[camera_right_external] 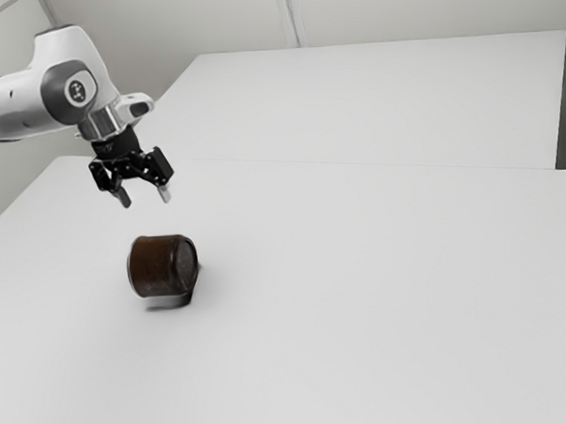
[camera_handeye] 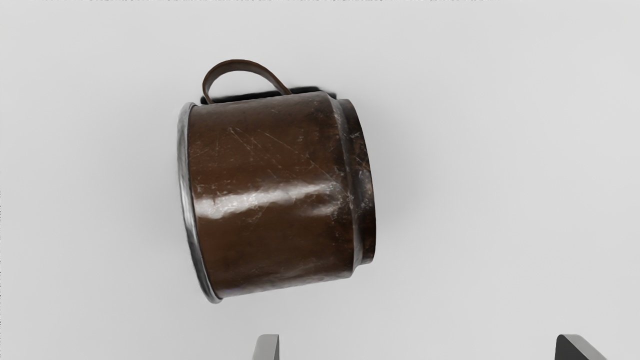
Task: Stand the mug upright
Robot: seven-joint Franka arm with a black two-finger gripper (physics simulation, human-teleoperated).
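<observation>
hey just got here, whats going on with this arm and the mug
A white robot arm is holding its black two-finger gripper above a brown, scratched mug with a silver-coloured rim. The fingers are apart and not touching it. The mug lies on its side on a plain white table, its base toward the exterior view's right. It seems the arm is there to set it upright, which isn't done yet.

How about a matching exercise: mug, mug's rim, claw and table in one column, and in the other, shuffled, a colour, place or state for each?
Column one:
1. Mug
2. Rim
3. Claw
4. Table

Column two:
A. Silvery, around the mug's mouth
B. White, under the mug
C. Brown, lying on its side
D. Open, above the mug

Pairs: 1-C, 2-A, 3-D, 4-B
</observation>
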